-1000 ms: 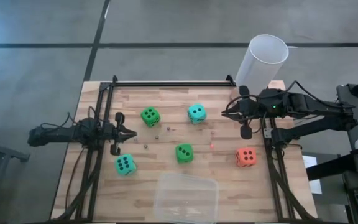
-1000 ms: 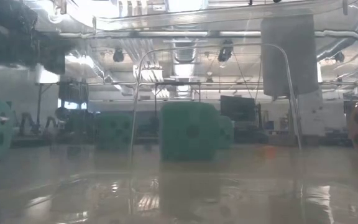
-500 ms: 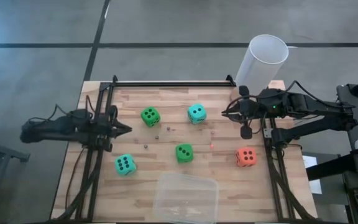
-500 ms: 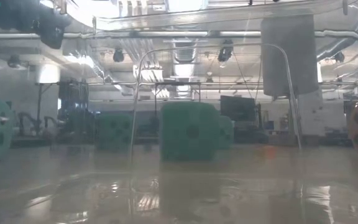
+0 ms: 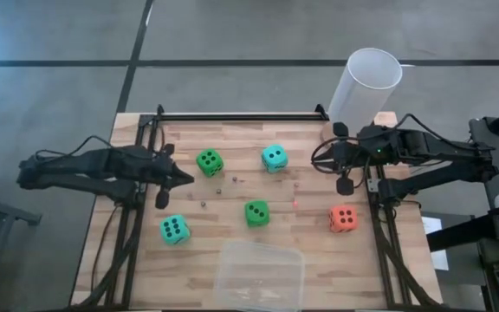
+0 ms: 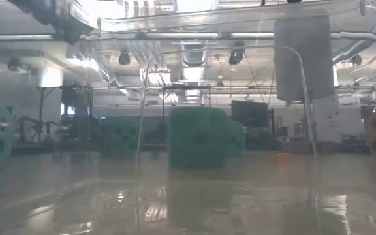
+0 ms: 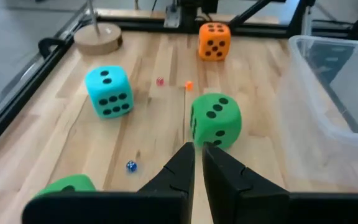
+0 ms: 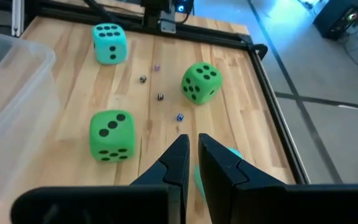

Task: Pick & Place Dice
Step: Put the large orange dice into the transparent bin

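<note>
so far no dice [image 5: 210, 162] is held; left gripper [image 5: 185, 178] and right gripper [image 5: 315, 157] are pinched together, so fingers must be parted, then lowered over the green one at two o'clock of the left

Table [image 5: 232, 130]: carrying five dice and one container.
Rear pair: one die [image 5: 210, 162] lying left of another [image 5: 274, 158].
Centre die [image 5: 256, 213]: sitting just behind the container [image 5: 259, 276] at the front edge.
Front-left die [image 5: 173, 229]: lying left of the container.
Right die [image 5: 343, 218]: resting near the right edge.
Cylinder [image 5: 365, 87]: standing at the rear right corner.
</note>
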You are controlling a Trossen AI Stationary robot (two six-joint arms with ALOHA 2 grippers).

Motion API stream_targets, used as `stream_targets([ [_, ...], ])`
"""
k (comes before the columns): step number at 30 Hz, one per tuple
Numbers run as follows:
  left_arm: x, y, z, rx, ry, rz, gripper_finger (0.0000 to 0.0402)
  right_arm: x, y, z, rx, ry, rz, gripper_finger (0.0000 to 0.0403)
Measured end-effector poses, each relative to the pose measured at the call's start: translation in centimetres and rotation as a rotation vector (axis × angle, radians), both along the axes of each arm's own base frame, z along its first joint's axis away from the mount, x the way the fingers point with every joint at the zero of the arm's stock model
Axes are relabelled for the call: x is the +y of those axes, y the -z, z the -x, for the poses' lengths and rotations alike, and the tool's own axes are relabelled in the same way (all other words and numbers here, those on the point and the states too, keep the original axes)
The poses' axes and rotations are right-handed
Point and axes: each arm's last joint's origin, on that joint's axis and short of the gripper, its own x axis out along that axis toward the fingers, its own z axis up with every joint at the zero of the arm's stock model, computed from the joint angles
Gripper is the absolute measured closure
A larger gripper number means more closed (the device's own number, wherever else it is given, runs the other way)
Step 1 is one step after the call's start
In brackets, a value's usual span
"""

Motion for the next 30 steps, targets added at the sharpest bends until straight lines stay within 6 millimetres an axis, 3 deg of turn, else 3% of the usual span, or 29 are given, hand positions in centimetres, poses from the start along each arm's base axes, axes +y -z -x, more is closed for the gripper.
stream_targets([
  [16,0.11,-0.12,-0.24,0.055,-0.038,-0.009,0.0364,0.01,0.12,-0.6,-0.006,0.009,-0.016,0.0365],
  [30,0.12,-0.06,-0.22,0.061,-0.038,-0.009,0.0364,0.01,0.11,-0.6,-0.008,0.012,-0.021,0.0267],
])
